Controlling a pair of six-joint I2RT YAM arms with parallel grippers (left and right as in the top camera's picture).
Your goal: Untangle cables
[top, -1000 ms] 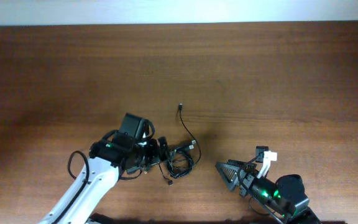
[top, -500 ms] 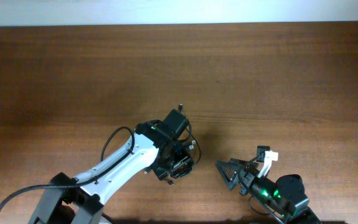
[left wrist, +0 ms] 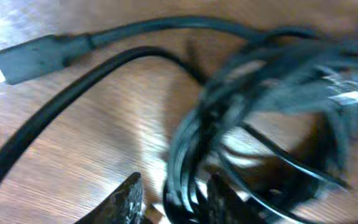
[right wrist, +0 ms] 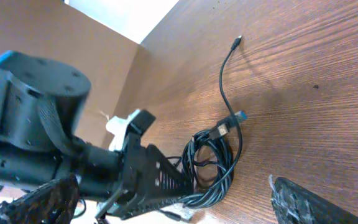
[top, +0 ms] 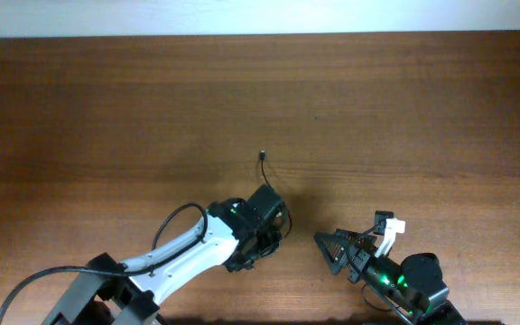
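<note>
Left claw [left wrist: 169, 198], swung onto cables [left wrist: 253, 74] at 6 o'clock, narrows astride them, pinch unconfirmed, first pull near; right claw [top: 329, 251] spread.

Looks close onto a blurred tangle of thin black cables [left wrist: 188, 140] looped on the wooden table [left wrist: 92, 155]. Upper left, a flat dark plug [left wrist: 39, 57] with cord running right into the loops. Along the bottom edge, fingertips [left wrist: 128, 198] of the left gripper [left wrist: 174, 198] set apart, with several strands passing between them.
</note>
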